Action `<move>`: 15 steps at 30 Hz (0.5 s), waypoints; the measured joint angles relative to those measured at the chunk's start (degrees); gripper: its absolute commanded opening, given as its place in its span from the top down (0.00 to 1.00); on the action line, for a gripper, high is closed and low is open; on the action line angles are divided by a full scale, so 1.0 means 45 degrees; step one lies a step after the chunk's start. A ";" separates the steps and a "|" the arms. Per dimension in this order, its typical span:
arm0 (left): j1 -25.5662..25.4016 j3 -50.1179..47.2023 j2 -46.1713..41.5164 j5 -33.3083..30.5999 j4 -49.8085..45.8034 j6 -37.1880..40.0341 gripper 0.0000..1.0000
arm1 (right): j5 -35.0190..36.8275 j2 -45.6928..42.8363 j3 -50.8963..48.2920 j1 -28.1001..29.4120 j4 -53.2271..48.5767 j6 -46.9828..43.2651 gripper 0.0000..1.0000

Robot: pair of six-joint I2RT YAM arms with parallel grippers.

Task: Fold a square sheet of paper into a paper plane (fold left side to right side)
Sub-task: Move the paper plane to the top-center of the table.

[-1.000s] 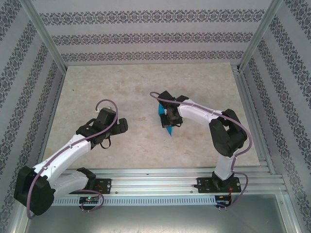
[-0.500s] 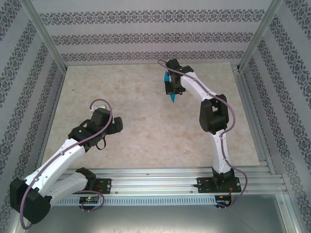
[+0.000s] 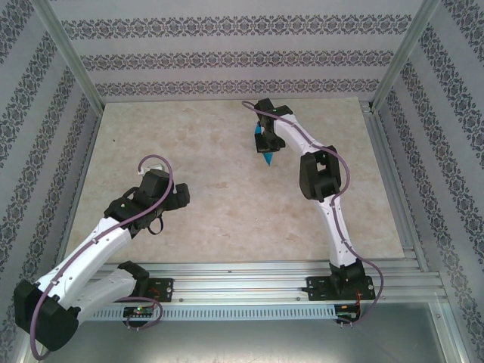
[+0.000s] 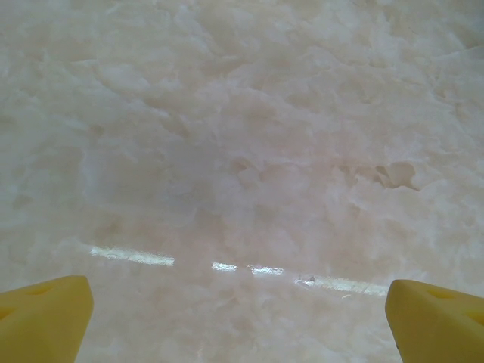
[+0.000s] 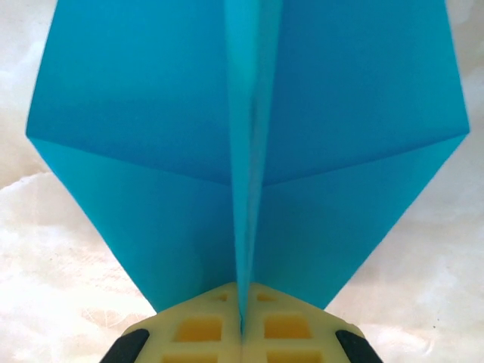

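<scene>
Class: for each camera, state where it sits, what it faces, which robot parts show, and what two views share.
Top external: above, behind the bases, looking down at the table; left arm and right arm show.
Left wrist: faces the table; open left gripper at the bottom.
Right wrist: faces the paper plane, pinched by the right gripper.
Shared: top and right wrist both show the paper plane.

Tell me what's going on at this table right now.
The right gripper is shut on the paper plane, pinching it along its centre crease and holding it out over the far part of the table. The left gripper hangs open above bare tabletop nearer the front, holding nothing.
</scene>
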 measured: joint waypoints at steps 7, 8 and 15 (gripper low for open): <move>0.0000 0.0000 0.0000 0.0073 0.0000 0.0000 0.00 | -0.0015 0.0151 0.0034 0.0000 -0.0092 0.0121 0.84; 0.0000 0.0000 0.0000 0.0073 0.0005 0.0000 0.00 | -0.0015 0.0180 0.0034 0.0000 -0.0107 0.0126 0.84; 0.0000 0.0000 0.0000 0.0078 0.0005 0.0000 0.00 | -0.0015 0.0185 0.0189 0.0000 -0.0277 0.0131 0.78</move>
